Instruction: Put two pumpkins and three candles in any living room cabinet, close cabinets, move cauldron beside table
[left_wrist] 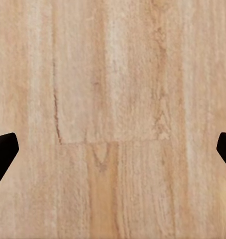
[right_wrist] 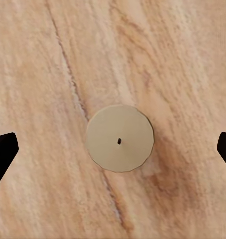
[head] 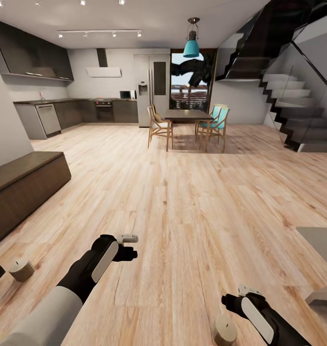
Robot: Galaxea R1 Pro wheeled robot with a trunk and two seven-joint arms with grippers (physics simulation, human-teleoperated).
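Light plank floor (head: 192,216) runs to the kitchen; the long dark cabinet (head: 24,192) stands shut at left. One candle (right_wrist: 119,138) stands upright on the floor directly under the right gripper (right_wrist: 113,149), fingers spread wide. Another candle (head: 21,269) stands by the cabinet, well apart from the left gripper (left_wrist: 113,154), likewise spread.

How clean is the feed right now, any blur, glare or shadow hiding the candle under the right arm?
Right wrist view: candle sharp, wick dot visible, soft shadow on the floor beside it, no glare. Left wrist view: floor grain slightly soft, evenly lit. Head view: wide-angle stretch at the edges, bright window behind the dining table.
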